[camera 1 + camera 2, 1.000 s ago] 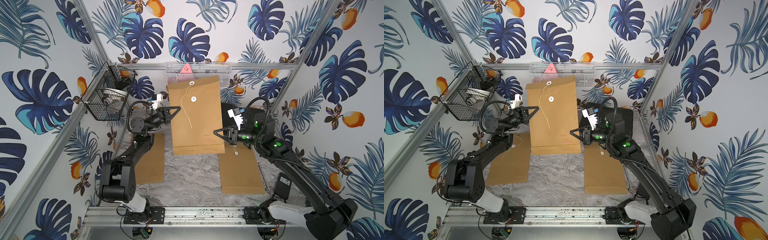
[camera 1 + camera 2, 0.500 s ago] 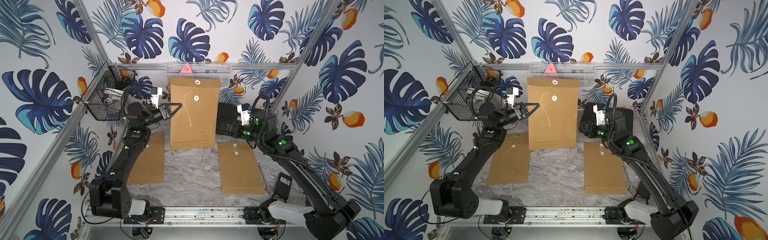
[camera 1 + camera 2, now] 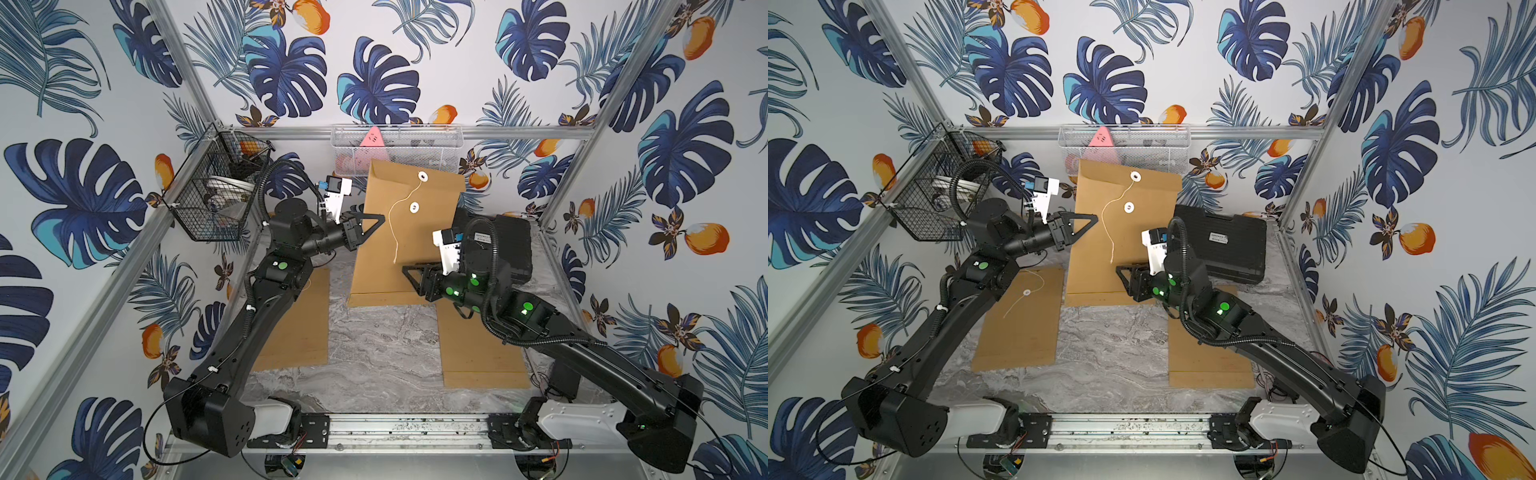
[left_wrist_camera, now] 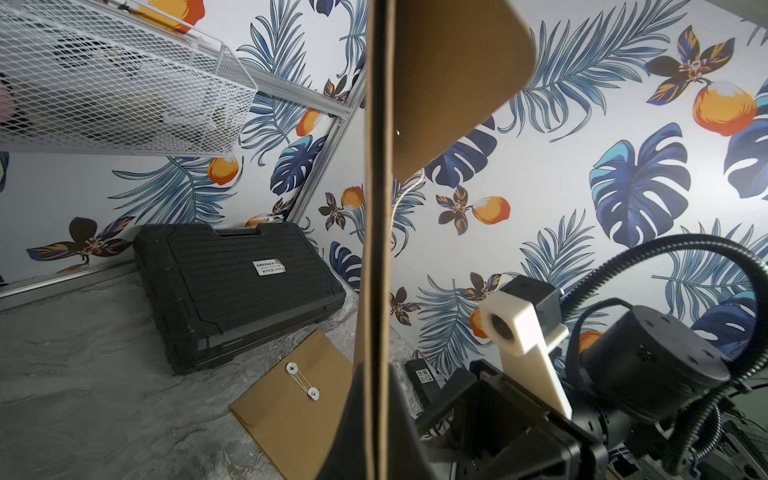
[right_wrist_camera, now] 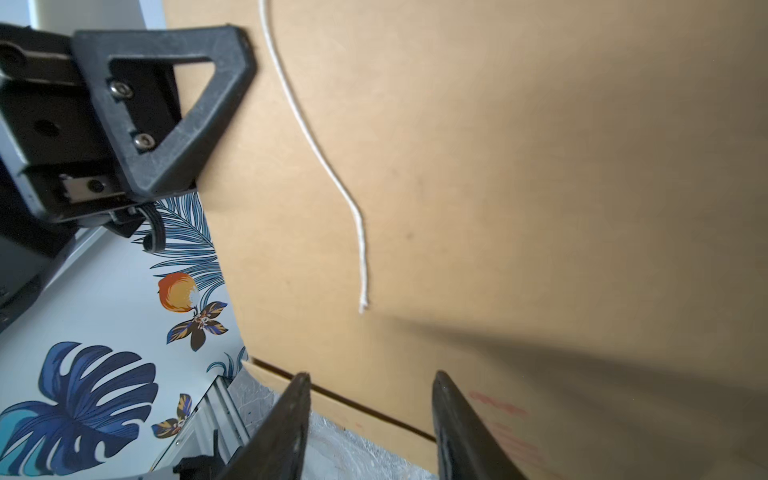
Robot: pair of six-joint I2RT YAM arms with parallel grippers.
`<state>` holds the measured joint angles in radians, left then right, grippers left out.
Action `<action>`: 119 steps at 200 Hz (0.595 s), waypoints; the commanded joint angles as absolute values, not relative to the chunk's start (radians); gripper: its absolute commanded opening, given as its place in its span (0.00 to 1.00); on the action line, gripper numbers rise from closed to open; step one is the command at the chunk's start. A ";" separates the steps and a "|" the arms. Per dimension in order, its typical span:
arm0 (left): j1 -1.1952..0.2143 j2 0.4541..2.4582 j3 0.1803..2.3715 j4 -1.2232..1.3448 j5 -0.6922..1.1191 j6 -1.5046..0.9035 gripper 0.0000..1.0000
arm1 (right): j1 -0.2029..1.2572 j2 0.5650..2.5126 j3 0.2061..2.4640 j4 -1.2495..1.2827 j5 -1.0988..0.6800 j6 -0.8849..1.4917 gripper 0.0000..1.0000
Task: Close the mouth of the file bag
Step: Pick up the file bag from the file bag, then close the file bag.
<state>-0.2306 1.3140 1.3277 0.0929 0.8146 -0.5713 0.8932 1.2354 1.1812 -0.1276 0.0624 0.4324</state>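
Since a second ago the right gripper (image 3: 409, 274) has left the right edge of the upright file bag (image 3: 419, 237), opened and come in lower down. The bag, which stood square then, now leans.

Counting round, I see three kraft file bags, two arms, two baskets and one black tool case (image 3: 511, 245). The baskets are a black wire basket (image 3: 208, 199) on the side wall and a white mesh basket (image 3: 399, 145) on the back wall. One bag is held upright in the air above the tabletop (image 3: 374, 345). A second file bag (image 3: 299, 324) lies flat under the left arm. A third file bag (image 3: 478, 357) lies flat under the right arm.

The left gripper (image 3: 374, 222) reaches in level from the side, its jaws clamped tight on the upright bag's left edge. The right gripper points at the lower right of the bag's face. Its jaws are parted about halfway, with nothing between them.

Both top views show a string (image 3: 392, 232) hanging loose from the upper button (image 3: 422, 176) past the lower button (image 3: 414, 206). Only the left wrist view shows the bag edge-on. There the flap (image 4: 457, 83) bends away from the body, so the mouth is open. That view also shows the third bag's string wound between its two buttons. Only the right wrist view shows the loose string's frayed end dangling just ahead of the parted jaw tips.
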 commanded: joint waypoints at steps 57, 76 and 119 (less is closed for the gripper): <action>-0.327 1.282 1.346 0.091 0.751 -0.536 0.00 | 0.979 1.367 1.277 -0.055 0.449 0.457 0.34; -0.334 1.279 1.354 0.076 0.750 -0.524 0.00 | 0.978 1.386 1.281 -0.042 0.489 0.454 0.22; -0.336 1.270 1.419 -0.056 0.697 -0.390 0.00 | 0.979 1.324 1.194 0.038 0.413 0.407 0.05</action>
<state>-0.3336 1.2819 1.3846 -0.0010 0.7280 -0.4915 0.9791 1.3624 1.2362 -0.0521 0.4339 0.4385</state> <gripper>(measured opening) 0.069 0.055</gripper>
